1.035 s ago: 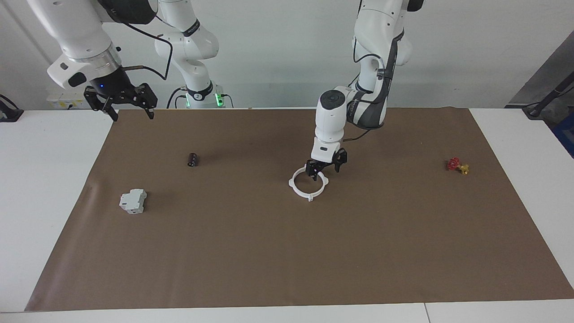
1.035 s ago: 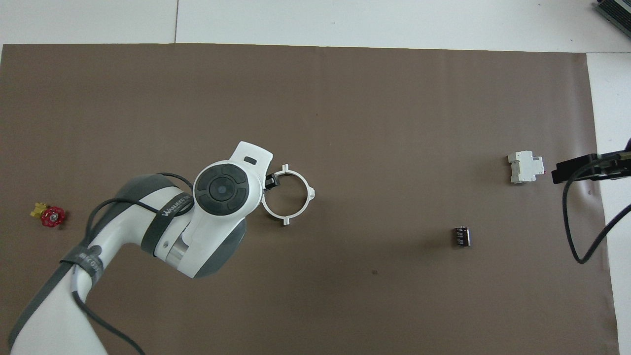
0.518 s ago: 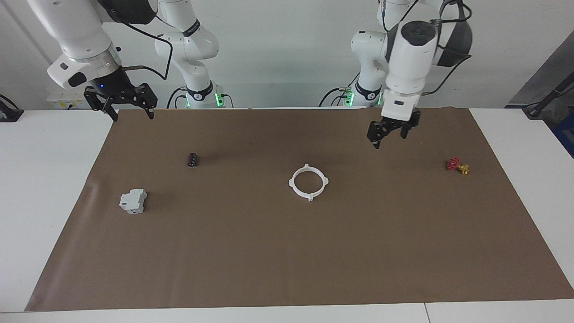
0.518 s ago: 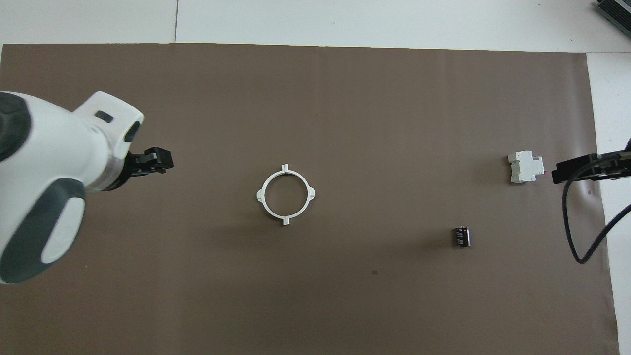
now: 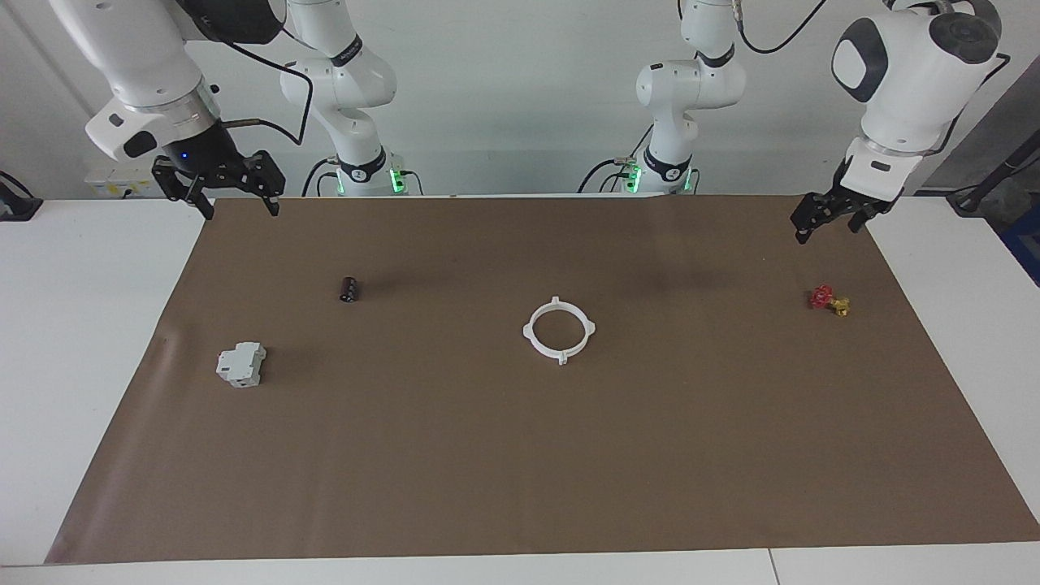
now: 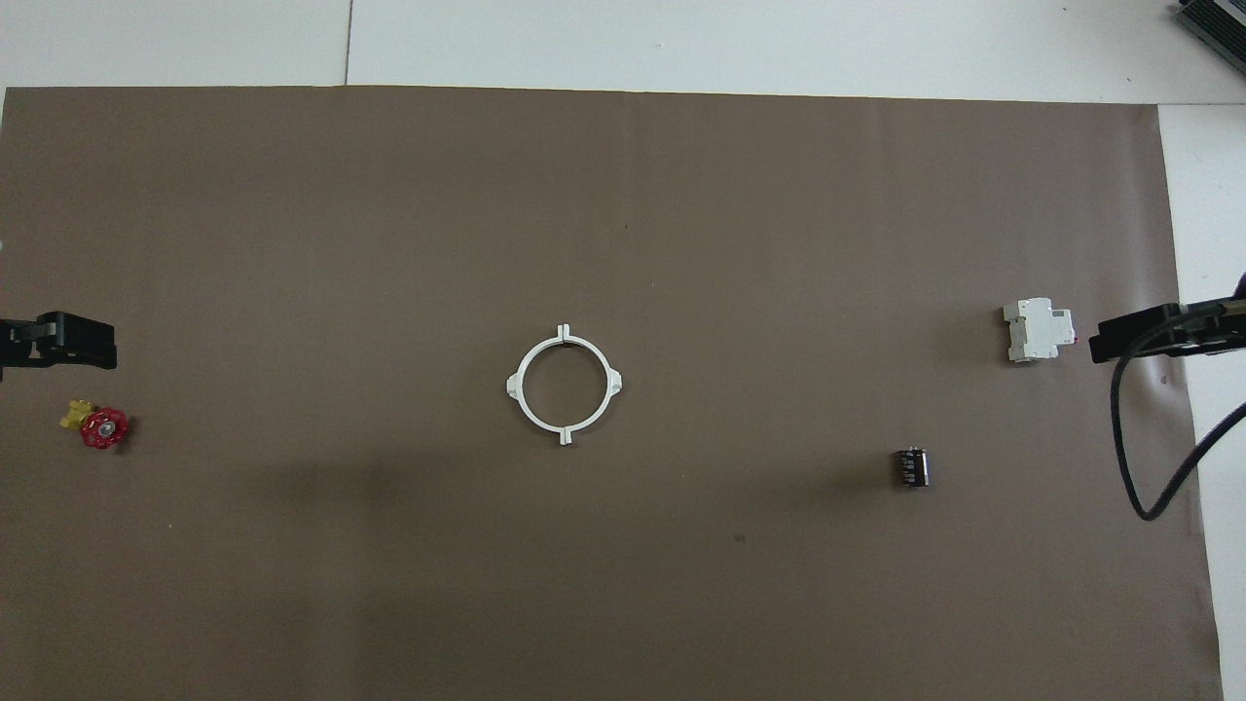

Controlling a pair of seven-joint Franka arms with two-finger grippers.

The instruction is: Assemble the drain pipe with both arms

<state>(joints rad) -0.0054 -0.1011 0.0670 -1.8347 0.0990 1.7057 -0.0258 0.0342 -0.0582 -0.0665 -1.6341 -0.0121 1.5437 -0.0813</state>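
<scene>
I see the drain pipe (image 5: 559, 330) lying closed mid-mat, midway between my empty, spread left gripper (image 5: 829, 219) and right gripper (image 5: 218, 188), neither nearer.

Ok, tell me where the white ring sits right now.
The white ring lies flat near the middle of the brown mat, between the black cylinder and the red-and-yellow valve, with neither end effector near it.

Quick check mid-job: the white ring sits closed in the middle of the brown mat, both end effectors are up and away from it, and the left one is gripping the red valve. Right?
Not quite. The left end effector holds nothing; the red valve lies on the mat below it, as the facing view shows. The white ring does sit closed mid-mat, and the right end effector is also up and away.
</scene>
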